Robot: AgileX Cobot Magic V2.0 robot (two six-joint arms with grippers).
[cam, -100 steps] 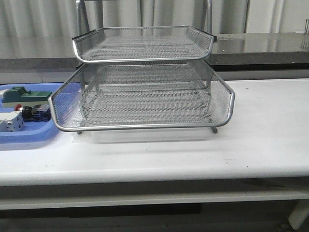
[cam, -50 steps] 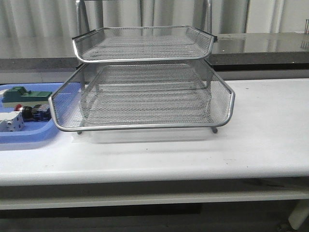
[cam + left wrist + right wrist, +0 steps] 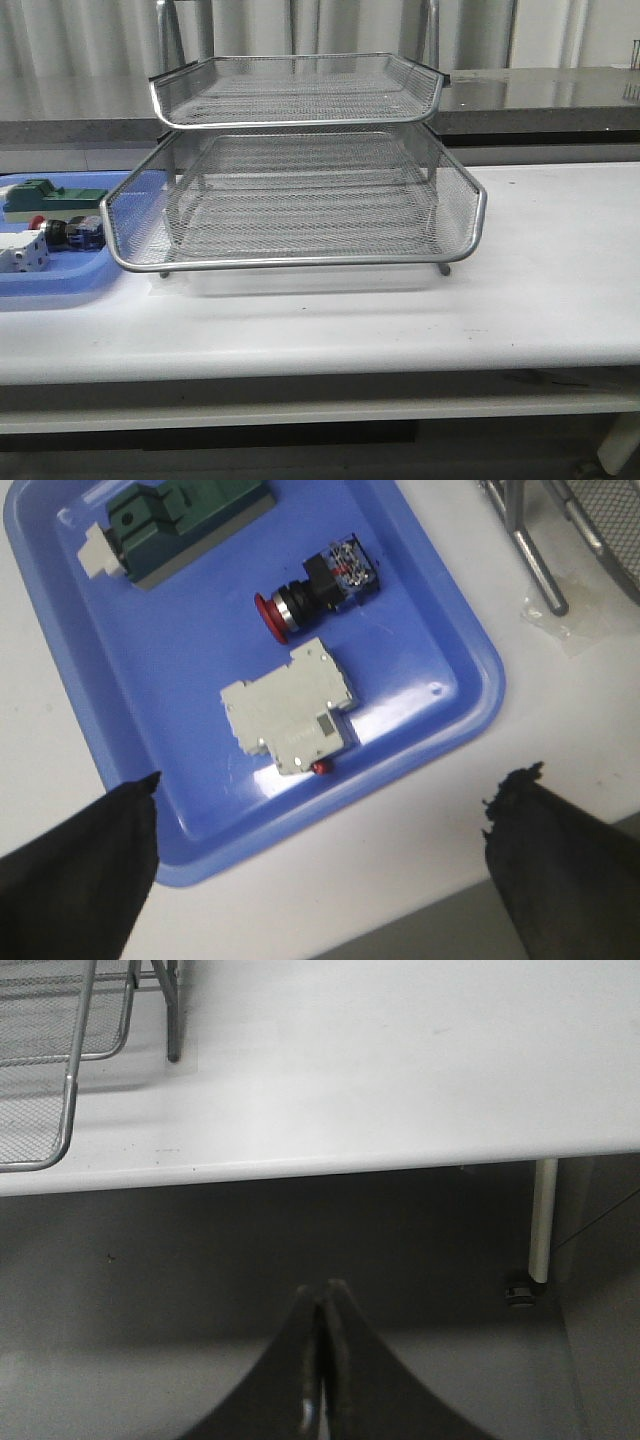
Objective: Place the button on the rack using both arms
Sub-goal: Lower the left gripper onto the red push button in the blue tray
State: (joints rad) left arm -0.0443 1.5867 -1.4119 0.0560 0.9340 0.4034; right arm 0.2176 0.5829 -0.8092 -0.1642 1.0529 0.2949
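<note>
The button [image 3: 318,584], with its red head, black body and blue rear block, lies on its side in the blue tray [image 3: 440,630]. It also shows at the far left of the front view [image 3: 66,233]. The silver wire-mesh rack [image 3: 300,170] stands mid-table. My left gripper [image 3: 325,800] is open and empty, above the tray's near edge, with the button farther in. My right gripper [image 3: 322,1295] is shut and empty, out past the table's front edge, right of the rack's corner [image 3: 60,1080]. Neither arm shows in the front view.
A green rectangular block [image 3: 180,525] and a white boxy component [image 3: 290,708] lie in the blue tray beside the button. The table's front edge [image 3: 330,1165] and a white table leg [image 3: 541,1220] show in the right wrist view. A dark counter runs behind the rack.
In the front view the blue tray with its parts has not moved. The rack has not moved.
</note>
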